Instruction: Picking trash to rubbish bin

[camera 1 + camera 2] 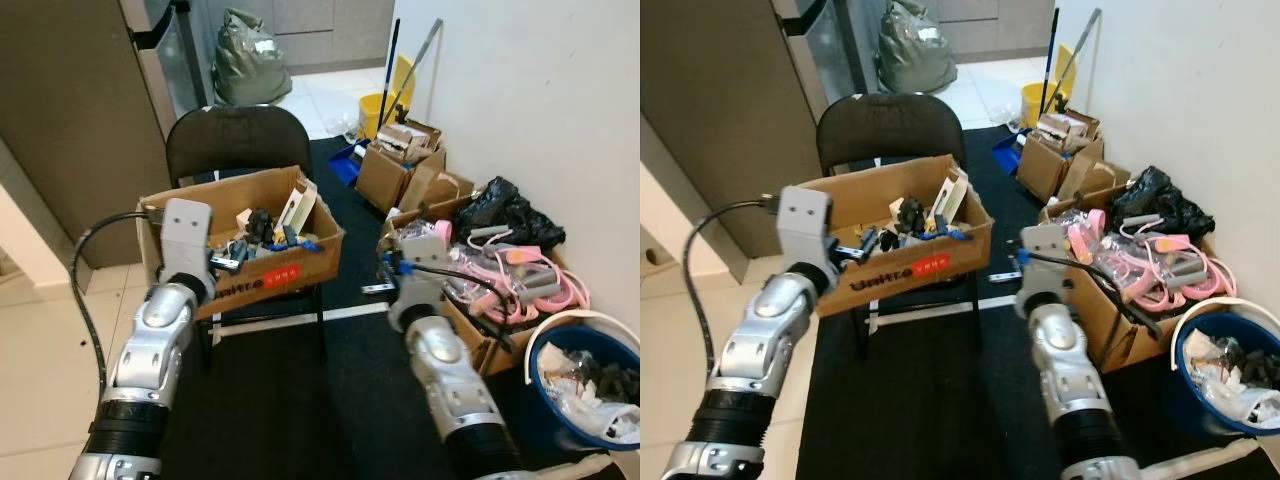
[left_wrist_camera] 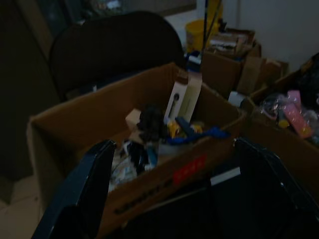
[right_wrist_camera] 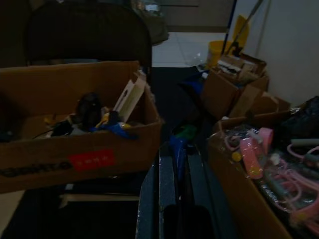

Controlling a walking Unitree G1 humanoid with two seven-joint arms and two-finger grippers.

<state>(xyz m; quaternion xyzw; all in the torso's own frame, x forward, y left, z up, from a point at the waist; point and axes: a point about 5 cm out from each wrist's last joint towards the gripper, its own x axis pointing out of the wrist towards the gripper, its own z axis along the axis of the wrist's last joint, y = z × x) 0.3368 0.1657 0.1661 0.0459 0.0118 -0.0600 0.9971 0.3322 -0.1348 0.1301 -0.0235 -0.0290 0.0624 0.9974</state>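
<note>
Black mat along white wall, tiled floor beyond. Chair holds cardboard box of mixed trash. Left gripper raised just before box front, fingers wide apart. Right gripper held over mat between box and second box of pink items, fingers pressed together, holding a small blue and green item. Blue bin with white rim at right by wall, litter inside.

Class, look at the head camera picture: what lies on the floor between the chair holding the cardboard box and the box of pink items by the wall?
In the left eye view, black mat with a white strip lies between the chair and the pink-filled box.
</note>
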